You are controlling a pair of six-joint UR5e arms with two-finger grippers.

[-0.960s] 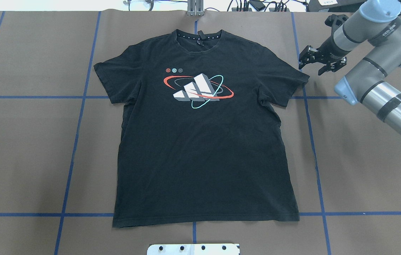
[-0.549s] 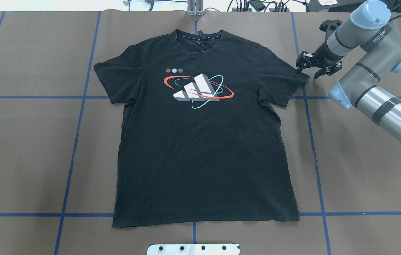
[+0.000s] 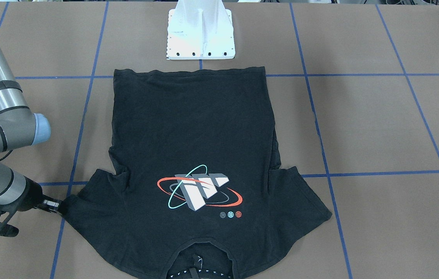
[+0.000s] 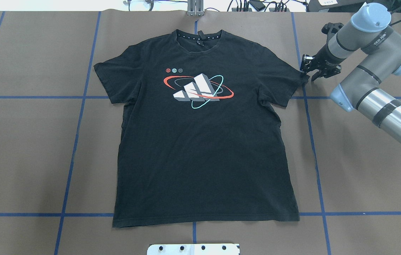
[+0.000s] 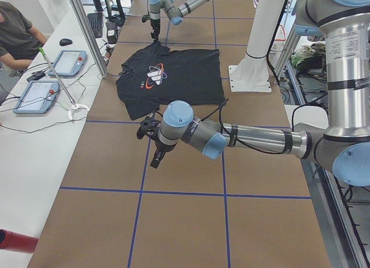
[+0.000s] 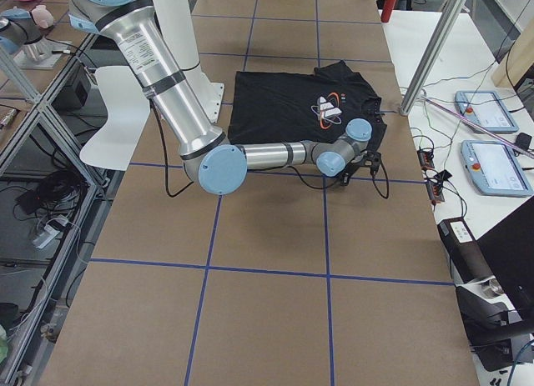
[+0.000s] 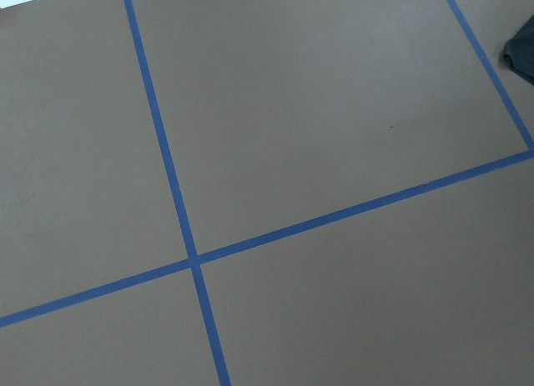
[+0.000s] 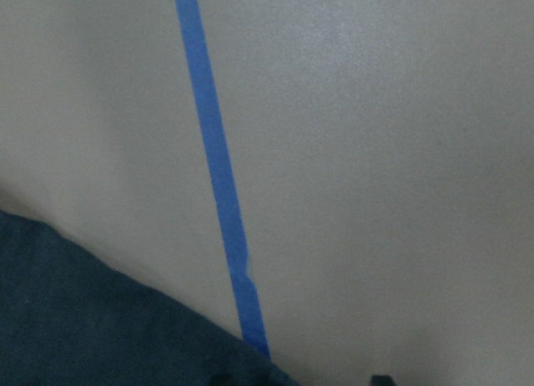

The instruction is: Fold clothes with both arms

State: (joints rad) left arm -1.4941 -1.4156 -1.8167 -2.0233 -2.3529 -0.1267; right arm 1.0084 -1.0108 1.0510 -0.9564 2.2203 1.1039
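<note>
The black T-shirt lies flat on the brown table, logo up and collar at the far edge; it also shows in the front view. My right gripper is low at the tip of the shirt's sleeve on my right, also seen in the front view. Its wrist view shows the sleeve edge with two fingertips apart at the bottom, and it is half open, closing on the sleeve tip. My left gripper shows only in the left side view, high over bare table beyond the shirt's other sleeve; I cannot tell if it is open.
The white mounting base stands at the near edge just below the shirt's hem. Blue tape lines cross the table. Cables and devices lie along the far edge. An operator sits by tablets beyond it.
My right gripper has moved left and down from beside the sleeve to its tip, and its fingers look closer together. The shirt has not moved.
</note>
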